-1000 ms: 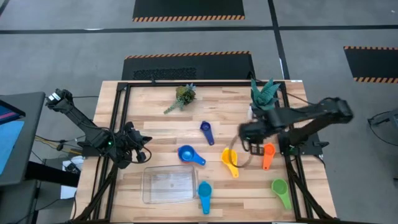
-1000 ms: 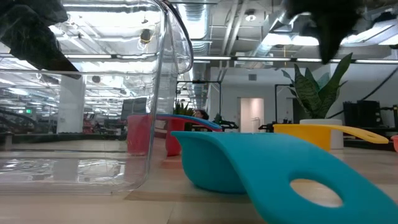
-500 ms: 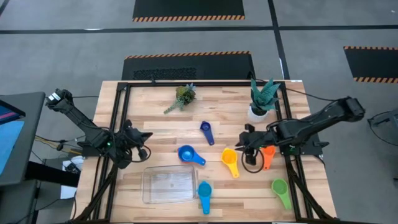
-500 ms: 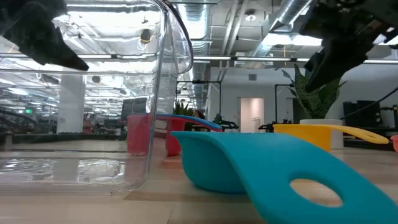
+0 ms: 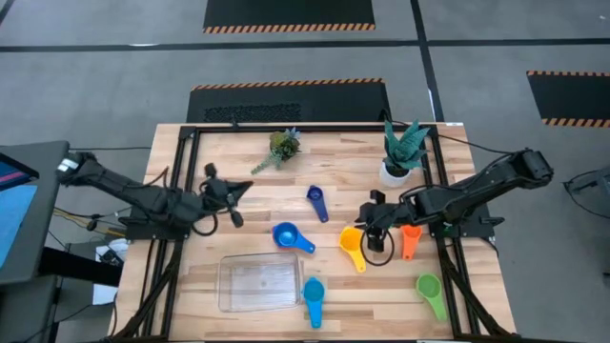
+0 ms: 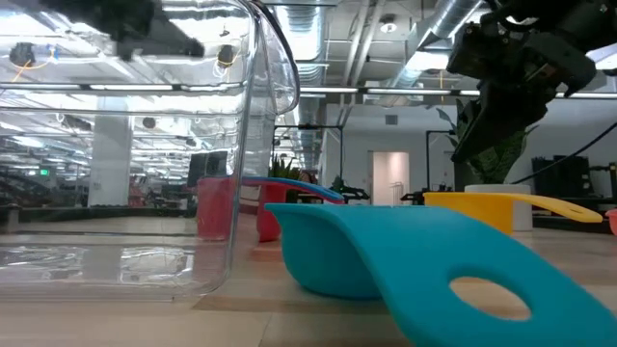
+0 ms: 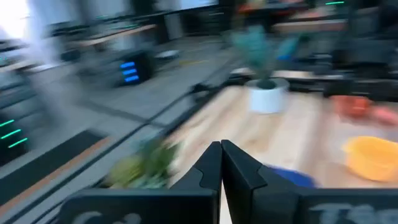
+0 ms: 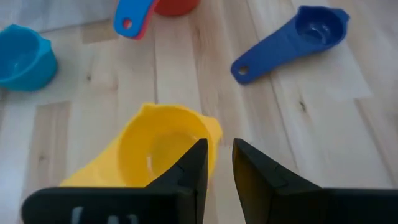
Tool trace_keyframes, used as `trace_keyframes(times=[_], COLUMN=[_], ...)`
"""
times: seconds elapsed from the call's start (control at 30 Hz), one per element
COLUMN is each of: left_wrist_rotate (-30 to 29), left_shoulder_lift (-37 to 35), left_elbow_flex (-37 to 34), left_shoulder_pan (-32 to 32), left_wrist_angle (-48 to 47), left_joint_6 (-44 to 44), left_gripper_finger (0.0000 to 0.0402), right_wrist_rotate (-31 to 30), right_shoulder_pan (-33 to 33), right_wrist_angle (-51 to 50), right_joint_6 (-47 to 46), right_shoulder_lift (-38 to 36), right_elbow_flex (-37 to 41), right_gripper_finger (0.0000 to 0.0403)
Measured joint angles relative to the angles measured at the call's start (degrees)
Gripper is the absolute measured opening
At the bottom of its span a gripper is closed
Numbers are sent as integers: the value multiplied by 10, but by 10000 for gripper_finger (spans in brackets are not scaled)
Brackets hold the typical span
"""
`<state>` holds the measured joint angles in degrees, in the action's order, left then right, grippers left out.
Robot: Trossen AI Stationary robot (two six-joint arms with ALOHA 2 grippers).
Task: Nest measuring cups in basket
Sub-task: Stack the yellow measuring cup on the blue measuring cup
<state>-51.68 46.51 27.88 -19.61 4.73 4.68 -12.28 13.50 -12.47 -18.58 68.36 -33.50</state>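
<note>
Hovering over the yellow cup (image 8: 163,144) at the bench's (image 5: 238,167) right-centre, beside the orange cup (image 5: 411,238), the right hand (image 8: 216,163) has fingers slightly apart. Light, stiff, slick plastic — best pinched at rim or flat handle. Left hand (image 7: 221,163): fingers together, raised left.

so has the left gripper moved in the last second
Yes. In the high view the left gripper has swung out over the table, away from the table's left edge and toward the small leafy plant, fingers shut.
</note>
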Motion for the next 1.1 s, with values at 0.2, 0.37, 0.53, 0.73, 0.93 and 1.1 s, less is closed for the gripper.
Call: trace_keyframes(times=[0.2, 0.37, 0.53, 0.73, 0.93, 1.1], left_wrist_rotate=[181, 295, 355, 362, 360, 360], left_shoulder_lift=[12, 73, 166, 237, 248, 248], left_elbow_flex=[0, 0, 7, 67, 111, 122], left_shoulder_pan=[111, 175, 191, 191, 191, 191], left_wrist_angle=[68, 96, 175, 180, 139, 97], left_joint_6=[-41, -11, -20, -55, -75, -75], left_gripper_finger=[0, 0, 0, 0, 0, 0], right_wrist_rotate=[-2, -2, 4, 7, 4, -1], right_shoulder_pan=[0, 0, 0, 0, 7, 21], right_wrist_angle=[-9, -9, -10, -46, -30, 10], right_joint_6=[15, 11, 10, -40, -104, -119], right_shoulder_lift=[-2, 0, 0, 0, 5, 49], right_elbow_flex=[0, 0, 0, 0, 0, -1], right_gripper_finger=[97, 97, 97, 97, 97, 97])
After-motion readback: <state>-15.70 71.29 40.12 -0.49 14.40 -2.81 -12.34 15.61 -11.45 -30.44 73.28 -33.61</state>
